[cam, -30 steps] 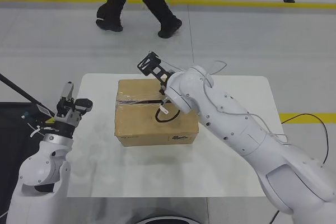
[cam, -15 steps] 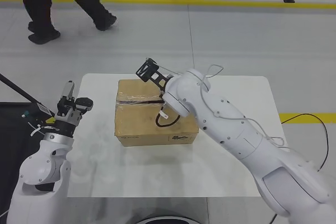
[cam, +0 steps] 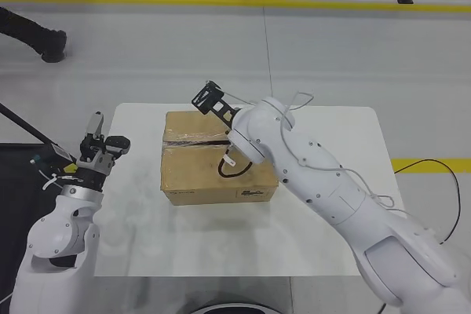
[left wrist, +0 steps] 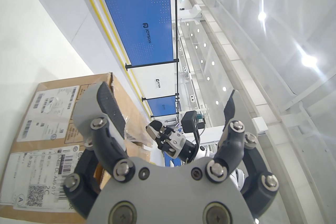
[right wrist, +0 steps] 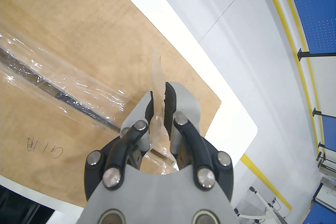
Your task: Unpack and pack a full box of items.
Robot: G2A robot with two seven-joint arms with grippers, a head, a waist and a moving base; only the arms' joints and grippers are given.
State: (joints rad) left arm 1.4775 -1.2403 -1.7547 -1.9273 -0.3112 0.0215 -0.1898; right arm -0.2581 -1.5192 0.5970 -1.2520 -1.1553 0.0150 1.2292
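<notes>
Two grippers work around one cardboard box (cam: 196, 169) that sits closed near the middle of the white tabletop (cam: 322, 228).

Nearest the robot, the left gripper (cam: 107, 135) stands at the left edge of the tabletop, well apart from the box, pointing upward. Its own wrist view shows what the top view cannot: the left gripper (left wrist: 168, 93) is spread wide with nothing between the fingers (left wrist: 110, 104). Past them is the left end of the box (left wrist: 47, 114), covered in white shipping labels.

From above, the box shows a small label on its near side and a band of clear tape (cam: 192, 141) running along the top seam. The right arm crosses over the right half of the box, hiding that part of the lid.

Farther back, the right gripper (cam: 208, 96) hangs over the far right part of the box top. The top view does not show how its fingers stand, but the right wrist view does. There the right gripper (right wrist: 158, 92) is drawn to a narrow slit, with a strip of the crinkled clear tape (right wrist: 78, 93) rising between the pads (right wrist: 169, 101). That view also shows a handwritten mark on the lid of the box (right wrist: 65, 25) and a dark gap under the tape. The left wrist view catches the same gripper (left wrist: 157, 130) side-on above the box.

Beyond the tabletop (right wrist: 183, 33) lies grey floor with a yellow line (right wrist: 286, 33).
</notes>
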